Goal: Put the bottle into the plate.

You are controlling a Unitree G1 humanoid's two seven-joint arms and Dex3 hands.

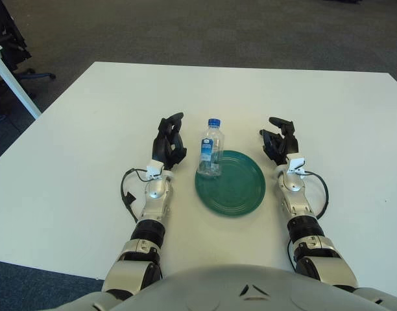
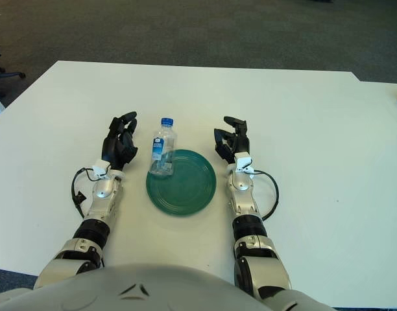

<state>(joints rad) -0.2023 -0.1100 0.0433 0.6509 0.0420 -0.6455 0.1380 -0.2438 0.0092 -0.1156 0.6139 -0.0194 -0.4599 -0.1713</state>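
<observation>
One bottle (image 1: 210, 148), clear with blue cap, leans away from robot at frame centre, base on upper-left rim of green plate (image 1: 240, 191). Plate sits on white desk (image 1: 88, 129), centre of frame. Left hand (image 1: 168, 140) just left of bottle, apart from it, fingers loosely curled upward, grasping nothing. Right hand (image 1: 280, 140) right of plate's upper edge, fingers relaxed, half-curled, holding nothing. Black cables loop beside both wrists. Dark carpet fills upper frame; white table leg (image 1: 10, 78) and chair base at upper left.
</observation>
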